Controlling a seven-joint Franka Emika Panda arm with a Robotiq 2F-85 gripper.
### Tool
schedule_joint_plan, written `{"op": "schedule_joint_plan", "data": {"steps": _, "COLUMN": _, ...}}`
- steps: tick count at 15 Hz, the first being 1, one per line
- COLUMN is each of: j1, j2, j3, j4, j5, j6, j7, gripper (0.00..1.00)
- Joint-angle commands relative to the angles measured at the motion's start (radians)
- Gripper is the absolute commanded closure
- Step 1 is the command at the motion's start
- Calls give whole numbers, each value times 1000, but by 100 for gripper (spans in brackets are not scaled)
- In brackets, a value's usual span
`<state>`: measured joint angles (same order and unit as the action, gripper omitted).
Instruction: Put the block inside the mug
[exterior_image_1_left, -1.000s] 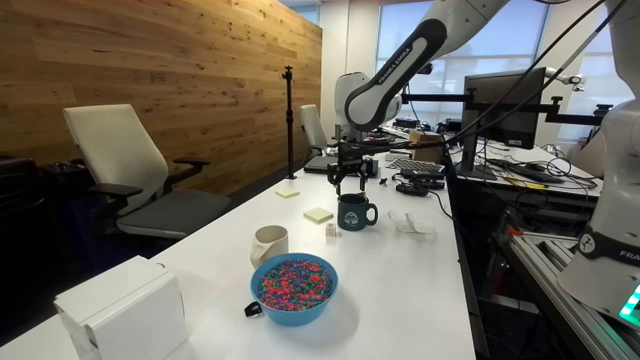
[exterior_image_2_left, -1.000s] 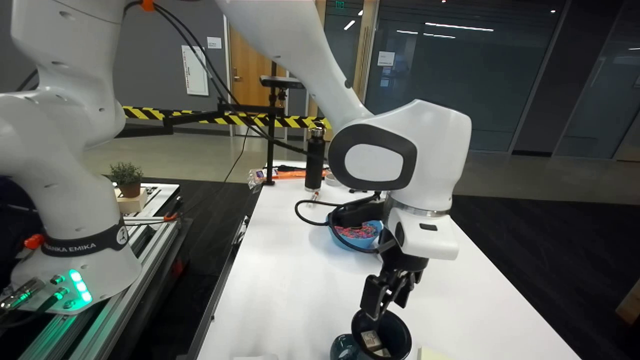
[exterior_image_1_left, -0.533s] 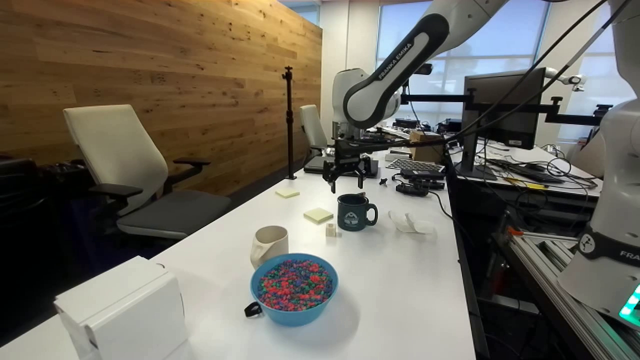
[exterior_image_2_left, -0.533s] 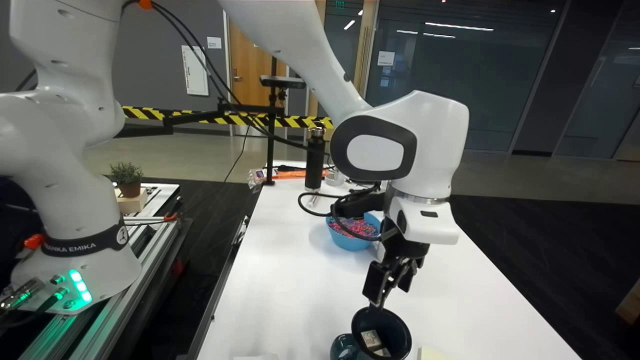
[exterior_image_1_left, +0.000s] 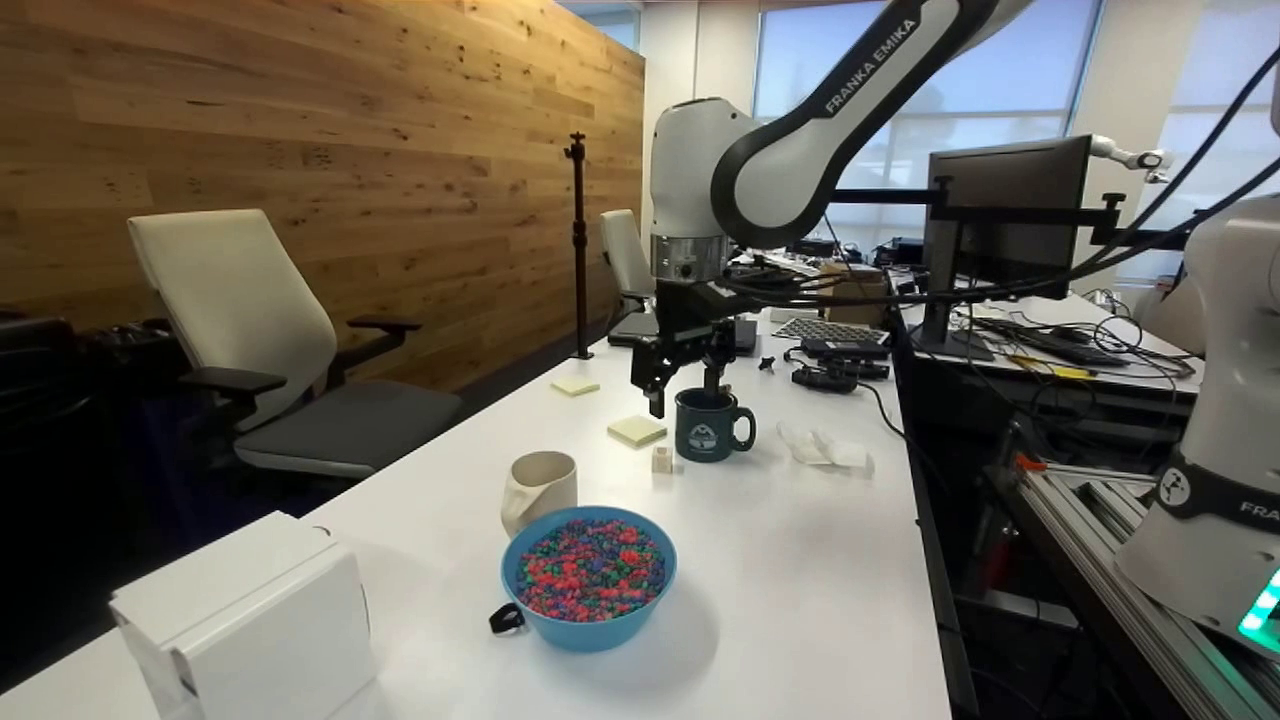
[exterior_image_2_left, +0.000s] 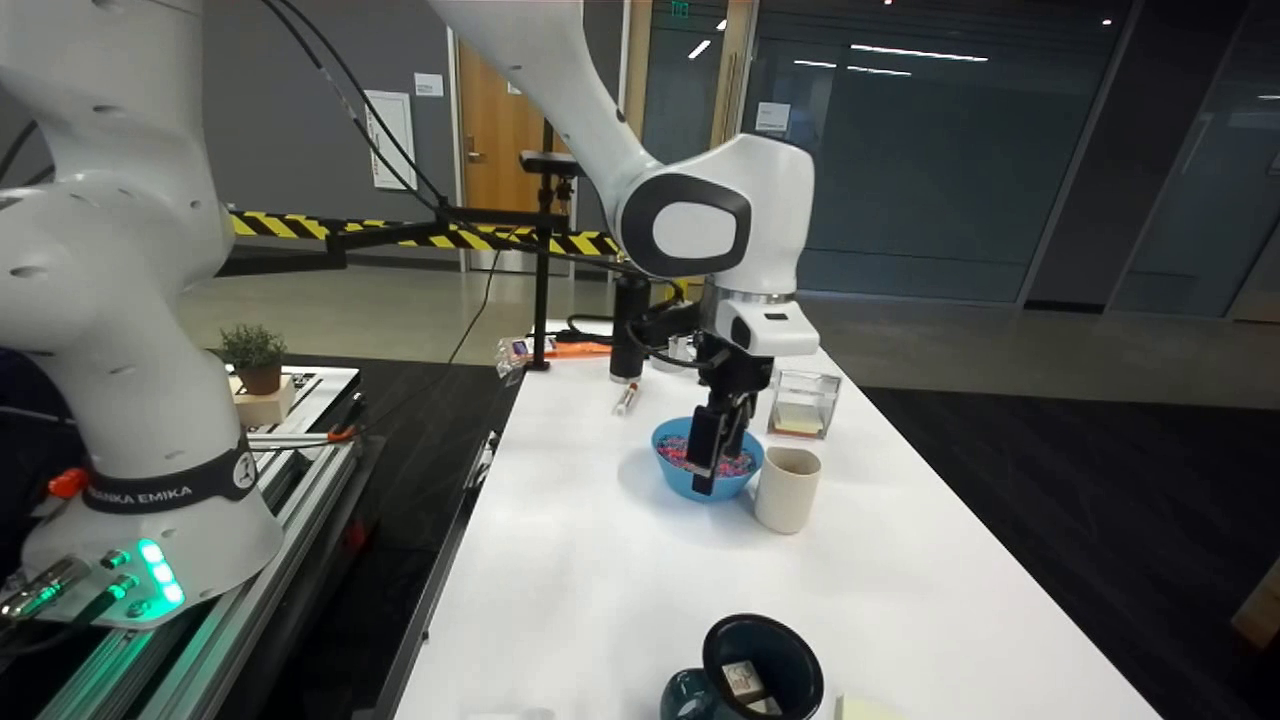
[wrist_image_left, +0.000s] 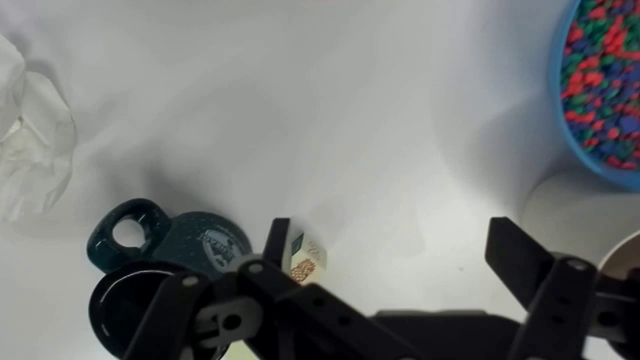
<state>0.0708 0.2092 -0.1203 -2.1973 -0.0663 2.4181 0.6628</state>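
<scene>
From over the mug (wrist_image_left: 200, 240) (with two blocks (exterior_image_2_left: 742, 681) inside, plus a loose block (wrist_image_left: 309, 260) near it on the surface (wrist_image_left: 325, 125)), moved the hand (wrist_image_left: 389, 235) toward the cup (wrist_image_left: 560, 225) and bowl (wrist_image_left: 556, 85) since half a second ago, spread wide. In wrist view, can't see all of the mug's mouth or loose block behind the hand; losing cup and bowl past the right edge.

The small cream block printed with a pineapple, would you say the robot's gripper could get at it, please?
Probably yes, with a sideways shift: the black gripper stands open and nothing lies on the cream block. The glossy dark mug close beside it could crowd one jaw.
</scene>
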Motion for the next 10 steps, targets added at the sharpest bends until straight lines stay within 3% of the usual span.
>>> {"op": "schedule_joint_plan", "data": {"steps": 1, "j1": 13, "j2": -80, "j3": 38, "j4": -70, "j5": -33, "j6": -2, "j7": -30, "gripper": 0}}
{"op": "schedule_joint_plan", "data": {"steps": 10, "j1": 5, "j2": -111, "j3": 62, "j4": -93, "j5": -27, "j6": -9, "j7": -74, "gripper": 0}}
